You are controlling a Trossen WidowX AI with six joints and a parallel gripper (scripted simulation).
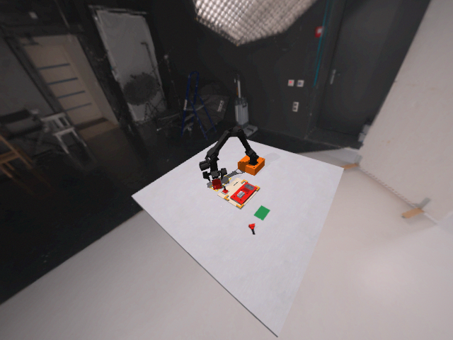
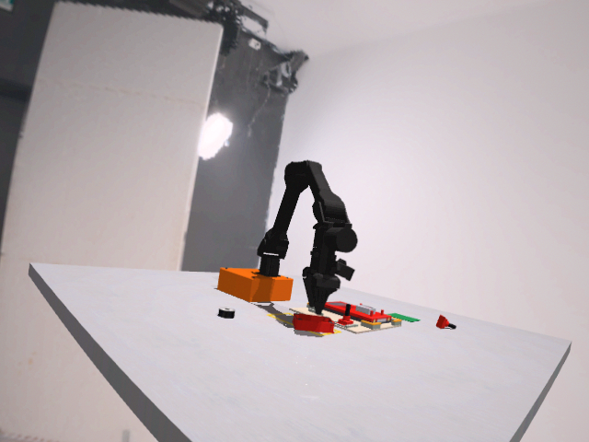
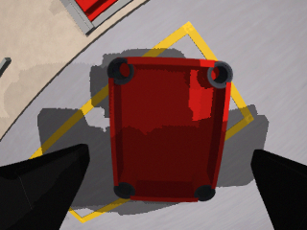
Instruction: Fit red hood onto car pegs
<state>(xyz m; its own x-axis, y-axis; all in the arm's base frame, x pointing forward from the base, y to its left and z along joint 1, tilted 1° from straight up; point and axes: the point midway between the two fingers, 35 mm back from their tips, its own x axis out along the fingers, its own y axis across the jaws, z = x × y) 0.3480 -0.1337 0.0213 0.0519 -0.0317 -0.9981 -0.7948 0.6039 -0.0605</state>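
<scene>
The hood (image 3: 168,130) lies flat on the table askew across a yellow outline (image 3: 192,31), just beside the jig board (image 3: 38,33), its long axis running straight away from the wrist camera. The gripper (image 3: 165,182) hangs right above it, fingers spread wide and empty (one dark fingertip (image 3: 41,186) either side), so they straddle the short width.
</scene>
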